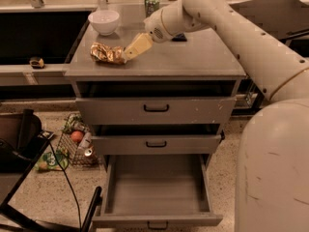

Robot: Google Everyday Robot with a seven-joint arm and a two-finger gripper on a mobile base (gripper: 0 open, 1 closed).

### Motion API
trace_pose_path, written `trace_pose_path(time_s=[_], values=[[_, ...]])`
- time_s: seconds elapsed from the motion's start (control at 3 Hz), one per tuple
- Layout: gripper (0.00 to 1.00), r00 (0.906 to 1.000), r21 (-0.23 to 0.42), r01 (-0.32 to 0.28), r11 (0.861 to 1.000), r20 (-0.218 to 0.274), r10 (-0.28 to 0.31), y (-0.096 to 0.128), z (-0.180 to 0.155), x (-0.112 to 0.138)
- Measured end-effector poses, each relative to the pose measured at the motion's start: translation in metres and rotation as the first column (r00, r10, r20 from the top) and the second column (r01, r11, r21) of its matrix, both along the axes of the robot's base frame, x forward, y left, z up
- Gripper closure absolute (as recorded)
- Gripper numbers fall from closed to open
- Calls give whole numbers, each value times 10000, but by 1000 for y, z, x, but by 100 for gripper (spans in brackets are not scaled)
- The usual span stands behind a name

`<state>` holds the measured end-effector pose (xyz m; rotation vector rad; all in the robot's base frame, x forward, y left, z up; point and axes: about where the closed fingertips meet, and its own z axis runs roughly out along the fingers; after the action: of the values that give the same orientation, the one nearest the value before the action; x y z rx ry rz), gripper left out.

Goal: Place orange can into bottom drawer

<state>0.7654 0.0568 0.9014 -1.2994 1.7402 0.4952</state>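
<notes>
The orange can point(105, 53), crumpled and shiny gold, lies on its side on the left part of the grey cabinet top point(193, 57). My gripper point(128, 55) reaches in from the right, angled down and to the left, with its tip at the can's right end. The bottom drawer point(157, 190) is pulled out wide open below, with a plain grey inside and nothing in it. Its black handle point(157, 224) shows at the front edge.
A tall green can point(152, 5) and a white bowl point(105, 21) stand at the back of the top. The two upper drawers point(156, 109) are nearly shut. On the floor to the left are a wire basket point(76, 144) of items, a black chair point(19, 139) and a cable.
</notes>
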Motion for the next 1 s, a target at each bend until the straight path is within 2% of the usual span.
trace_pose_path(time_s=[0.33,0.67,1.0], values=[[0,9990,198,-385,9991,-224,389,27,-9,-1],[0,9960,89,-747,9972,-484,750,46,-16,0],[0,9929,-255,-1076,9939,-539,1061,55,-21,6]])
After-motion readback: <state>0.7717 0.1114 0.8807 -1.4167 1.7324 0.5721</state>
